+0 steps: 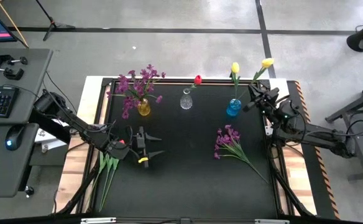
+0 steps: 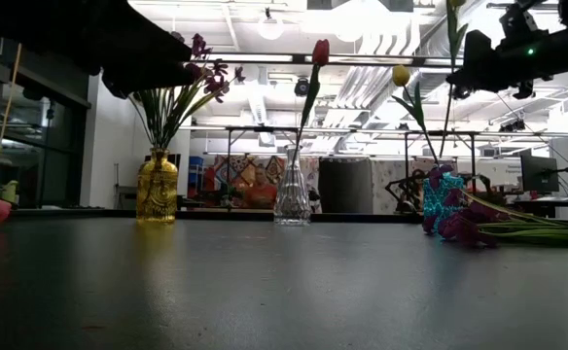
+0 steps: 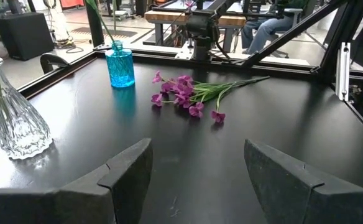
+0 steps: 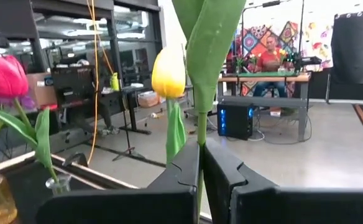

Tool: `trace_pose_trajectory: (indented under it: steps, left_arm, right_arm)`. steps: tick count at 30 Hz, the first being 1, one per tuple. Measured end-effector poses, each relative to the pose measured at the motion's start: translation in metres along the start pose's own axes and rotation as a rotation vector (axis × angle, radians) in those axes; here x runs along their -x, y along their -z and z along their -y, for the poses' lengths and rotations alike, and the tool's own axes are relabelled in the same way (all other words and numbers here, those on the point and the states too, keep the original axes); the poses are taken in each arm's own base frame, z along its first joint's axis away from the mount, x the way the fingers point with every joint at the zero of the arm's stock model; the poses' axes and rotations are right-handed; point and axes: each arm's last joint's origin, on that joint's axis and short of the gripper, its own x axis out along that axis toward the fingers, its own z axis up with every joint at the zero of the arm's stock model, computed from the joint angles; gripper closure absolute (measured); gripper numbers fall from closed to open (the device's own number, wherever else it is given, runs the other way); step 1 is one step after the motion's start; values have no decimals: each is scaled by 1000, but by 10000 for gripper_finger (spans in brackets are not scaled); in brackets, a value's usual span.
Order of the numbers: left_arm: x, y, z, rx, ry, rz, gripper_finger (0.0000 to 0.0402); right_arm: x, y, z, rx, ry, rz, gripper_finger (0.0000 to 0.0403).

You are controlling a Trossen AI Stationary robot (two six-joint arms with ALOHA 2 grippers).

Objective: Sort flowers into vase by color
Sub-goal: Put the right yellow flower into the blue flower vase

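Observation:
A yellow tulip (image 1: pixel 267 62) is in my right gripper (image 1: pixel 257 94), which is shut on its stem above the blue vase (image 1: pixel 233 107). In the low view its stem (image 2: pixel 448 107) runs down to the blue vase (image 2: pixel 443 200). A second yellow tulip (image 1: pixel 235 67) stands in that vase. The clear vase (image 1: pixel 186 100) holds a red tulip (image 1: pixel 197 79). The yellow vase (image 1: pixel 143 108) holds purple sprays (image 1: pixel 138 84). One purple spray (image 1: pixel 230 143) lies flat on the table. My left gripper (image 1: pixel 149 148) is open and low over the table's left half, touching nothing. My right gripper (image 4: pixel 201 163) pinches the yellow tulip's green stem (image 4: pixel 201 127) between its two fingers, just under a broad leaf (image 4: pixel 209 37). The fingers come level from the table's right side and lie across the stem. The tulip stands upright, with its lower stem hanging toward the blue vase.
Green stems (image 1: pixel 107 167) lie at the table's left edge beside my left arm. The loose purple spray (image 3: pixel 191 94) lies ahead of my left gripper (image 3: pixel 197 180), with bare table between them. A desk with keyboard and mouse stands left of the table. A person sits in the room beyond.

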Motion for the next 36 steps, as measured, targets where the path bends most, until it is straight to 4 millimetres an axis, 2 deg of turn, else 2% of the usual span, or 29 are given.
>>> trace_pose_trajectory:
  steps: [16,26,30,36]
  left_arm:
    - [0,0,0,0,0,-1,161]
    - [0,0,0,1,0,-1,161]
    - [0,0,0,21,0,-1,161]
    - [0,0,0,36,0,-1,161]
  right_arm:
    - [-11,14,-6,49,31,-99,403]
    - [-10,20,-8,-31,-32,-155,398]
    - [-9,26,-7,-34,-29,-218,359]
    - [-7,33,-7,-63,-21,-280,252]
